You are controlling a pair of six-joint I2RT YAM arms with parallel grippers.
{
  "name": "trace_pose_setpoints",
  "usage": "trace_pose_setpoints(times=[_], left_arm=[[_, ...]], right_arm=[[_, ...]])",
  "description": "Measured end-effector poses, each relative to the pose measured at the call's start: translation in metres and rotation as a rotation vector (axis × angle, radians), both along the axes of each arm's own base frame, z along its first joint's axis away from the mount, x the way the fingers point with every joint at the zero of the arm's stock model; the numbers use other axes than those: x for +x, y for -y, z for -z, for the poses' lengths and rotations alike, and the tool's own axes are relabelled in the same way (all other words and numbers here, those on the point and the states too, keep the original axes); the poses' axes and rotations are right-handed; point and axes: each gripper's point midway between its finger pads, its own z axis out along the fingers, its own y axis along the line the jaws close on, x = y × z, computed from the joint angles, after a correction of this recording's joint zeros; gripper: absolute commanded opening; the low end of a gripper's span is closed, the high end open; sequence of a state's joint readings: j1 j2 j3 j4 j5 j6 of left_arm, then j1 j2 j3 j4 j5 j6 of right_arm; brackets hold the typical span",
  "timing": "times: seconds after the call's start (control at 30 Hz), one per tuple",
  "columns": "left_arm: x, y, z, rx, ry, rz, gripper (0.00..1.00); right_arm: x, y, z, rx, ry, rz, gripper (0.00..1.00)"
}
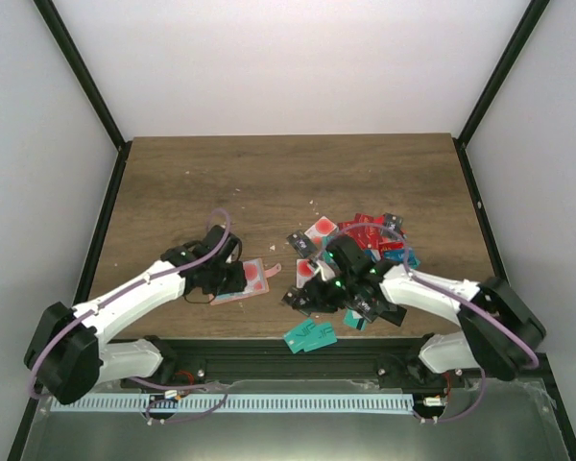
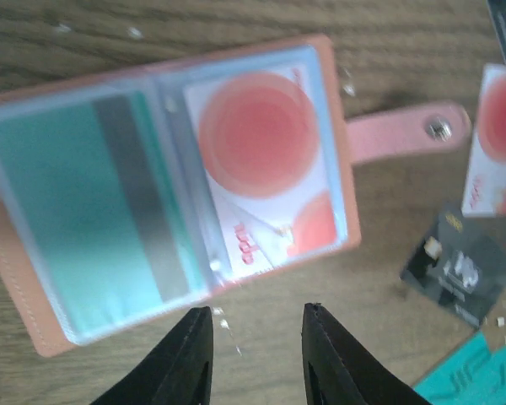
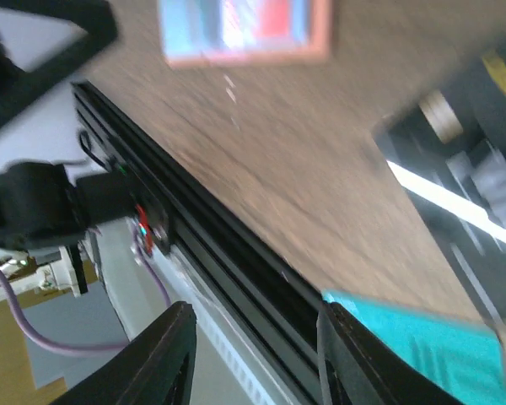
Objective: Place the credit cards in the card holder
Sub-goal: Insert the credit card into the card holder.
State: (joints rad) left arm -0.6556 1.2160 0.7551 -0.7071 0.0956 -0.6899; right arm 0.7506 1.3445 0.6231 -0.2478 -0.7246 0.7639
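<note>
From above, the card holder (image 1: 252, 279) is lying open on the wooden table (image 1: 288, 182), just beside the left gripper (image 1: 232, 276); the credit cards (image 1: 370, 235) are lying heaped around the right gripper (image 1: 307, 298). Left wrist: parted, empty jaws are hovering just short of the card holder, a black card (image 2: 460, 266) nearby. Right wrist, blurred: jaws are standing parted, gripping nothing, a teal card (image 3: 422, 346) beside them.

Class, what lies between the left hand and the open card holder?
In the left wrist view, only a narrow strip of bare wooden table with a few pale specks separates the left hand from the card holder.
</note>
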Motion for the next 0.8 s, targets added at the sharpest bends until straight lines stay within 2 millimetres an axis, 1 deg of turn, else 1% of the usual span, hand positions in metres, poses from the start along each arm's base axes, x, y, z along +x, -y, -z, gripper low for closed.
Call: trace_pose_setpoints(times=[0.03,0.13,0.2,0.27,0.33,0.47,0.57,0.67,0.8], left_arm=[[0.005,-0.004,0.001,0.018,-0.001,-0.011,0.25],[0.017,-0.015,0.006,0.052,-0.009,-0.038,0.21],[0.021,-0.019,0.012,0.066,-0.026,-0.039,0.18],[0.021,-0.018,0.018,0.067,-0.043,-0.023,0.15],[0.021,-0.013,0.024,0.061,-0.060,0.001,0.13],[0.022,-0.008,0.037,0.064,-0.094,0.031,0.09],[0.023,-0.007,0.046,0.076,-0.114,0.047,0.06],[0.025,-0.006,0.051,0.084,-0.119,0.059,0.04],[0.027,-0.004,0.056,0.089,-0.118,0.073,0.04]], right_arm=[[0.011,-0.012,-0.007,0.024,0.017,-0.003,0.43],[0.037,-0.037,-0.019,0.066,0.051,-0.006,0.43],[0.054,-0.054,-0.023,0.083,0.067,-0.007,0.43],[0.067,-0.066,-0.023,0.089,0.073,-0.008,0.43],[0.079,-0.076,-0.019,0.085,0.068,-0.008,0.43],[0.093,-0.090,-0.004,0.061,0.044,-0.008,0.43],[0.100,-0.096,0.007,0.044,0.027,-0.009,0.43],[0.103,-0.099,0.016,0.026,0.013,-0.010,0.43],[0.103,-0.098,0.028,-0.002,-0.011,-0.011,0.43]])
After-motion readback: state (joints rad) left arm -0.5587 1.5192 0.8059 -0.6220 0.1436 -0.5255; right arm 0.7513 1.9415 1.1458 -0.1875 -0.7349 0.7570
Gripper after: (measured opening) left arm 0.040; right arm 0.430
